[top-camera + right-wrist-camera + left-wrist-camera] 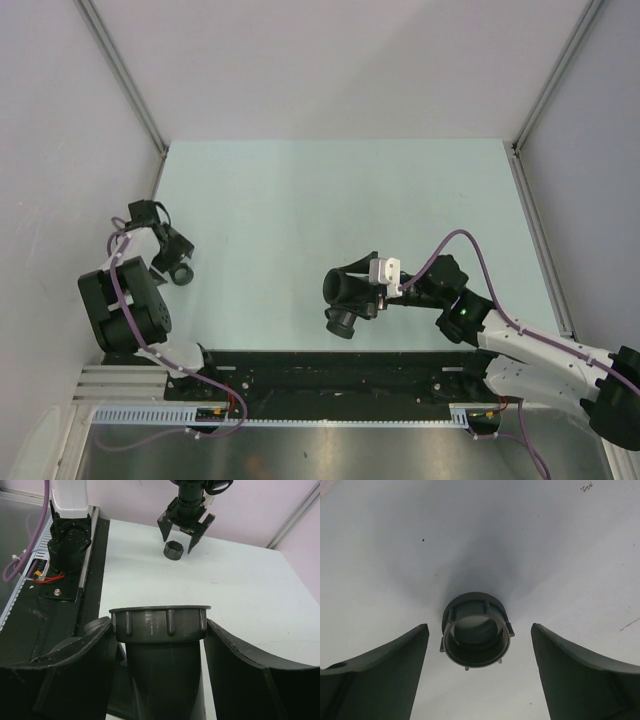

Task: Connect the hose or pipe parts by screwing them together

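A small dark grey pipe fitting (476, 630), a short ribbed ring with a round mouth, stands on the table at the left (181, 273). My left gripper (479, 627) is open around it, with a gap between the ring and each finger. The right wrist view shows this same ring (174, 550) under the left gripper (184, 532). My right gripper (159, 625) is shut on a branched pipe fitting (160, 655), its ribbed collar uppermost between the fingers. From above, the right gripper (352, 287) holds that fitting near the table's middle, and a side mouth (342, 322) points toward the near edge.
The pale table (340, 200) is walled on the left, back and right. A black base rail (330, 375) runs along the near edge. Purple cables (470, 245) loop over both arms.
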